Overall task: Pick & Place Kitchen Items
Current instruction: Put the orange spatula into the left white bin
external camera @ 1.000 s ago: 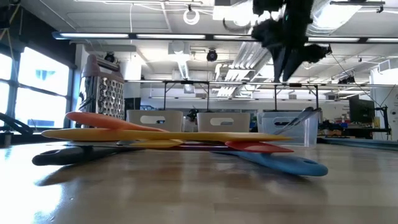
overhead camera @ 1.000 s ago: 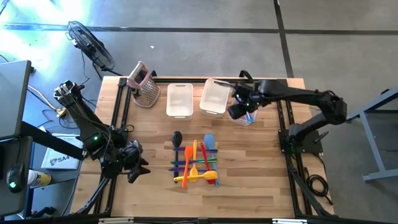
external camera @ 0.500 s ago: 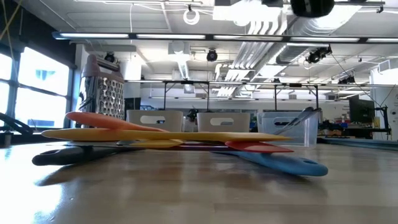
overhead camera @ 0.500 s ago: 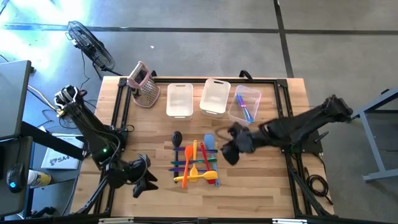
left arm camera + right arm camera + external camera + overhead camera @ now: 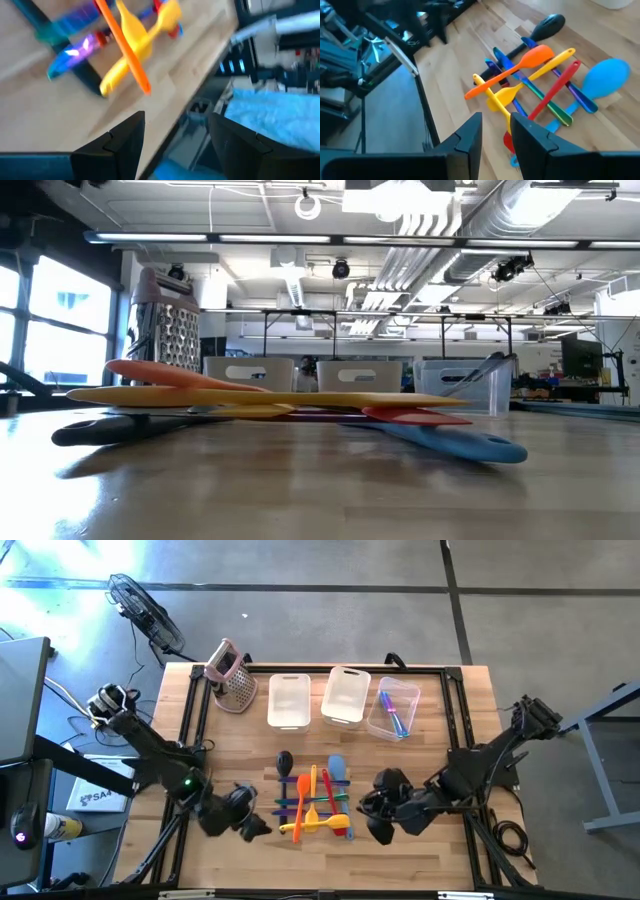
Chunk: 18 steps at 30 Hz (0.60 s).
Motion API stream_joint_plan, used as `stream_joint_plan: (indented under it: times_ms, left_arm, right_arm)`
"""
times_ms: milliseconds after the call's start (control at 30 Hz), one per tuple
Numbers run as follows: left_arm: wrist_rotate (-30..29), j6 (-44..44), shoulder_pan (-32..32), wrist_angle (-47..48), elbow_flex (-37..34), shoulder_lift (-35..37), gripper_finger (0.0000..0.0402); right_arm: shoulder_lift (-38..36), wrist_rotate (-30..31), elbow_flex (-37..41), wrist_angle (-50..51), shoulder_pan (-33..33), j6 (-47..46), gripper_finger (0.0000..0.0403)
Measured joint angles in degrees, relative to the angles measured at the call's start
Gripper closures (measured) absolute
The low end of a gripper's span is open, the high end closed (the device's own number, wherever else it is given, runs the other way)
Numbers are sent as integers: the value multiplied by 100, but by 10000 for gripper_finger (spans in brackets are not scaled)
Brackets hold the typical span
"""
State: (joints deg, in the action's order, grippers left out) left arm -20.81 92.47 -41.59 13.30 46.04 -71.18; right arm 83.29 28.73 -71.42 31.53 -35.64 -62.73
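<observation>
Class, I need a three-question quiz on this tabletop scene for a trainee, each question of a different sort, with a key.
1. True or false: the rightmost clear bin already holds utensils.
2. Multiple choice: where does the metal grater stand relative to the three bins? A) left of them B) right of them C) between two of them
3. Short answer: which two tools flank the utensil pile, and are they holding anything?

Key
1. True: slim blue and purple pieces lie in it.
2. A.
3. The left tool sits left of the pile and the right tool right of it; the left is part open, the right nearly closed, and both are empty.
</observation>
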Motion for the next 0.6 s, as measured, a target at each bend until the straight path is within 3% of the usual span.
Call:
stream_joint_plan:
  times_ms: [100, 267, 467, 600]
  left_arm:
    - [186, -6, 463, -2, 0, 0, 185]
    - [1166, -52, 1066, -27, 0, -113, 185]
    - [1861, 323, 1323, -19, 2, -688, 185]
    - [1878, 470, 1354, -226, 0, -1048, 185]
  right_arm:
    - [9, -93, 3, 86, -2, 151, 309]
    - [11, -349, 4, 142, -11, 355, 309]
    - [11, -359, 7, 170, -43, 608, 309]
    - [9, -359, 7, 184, -43, 748, 309]
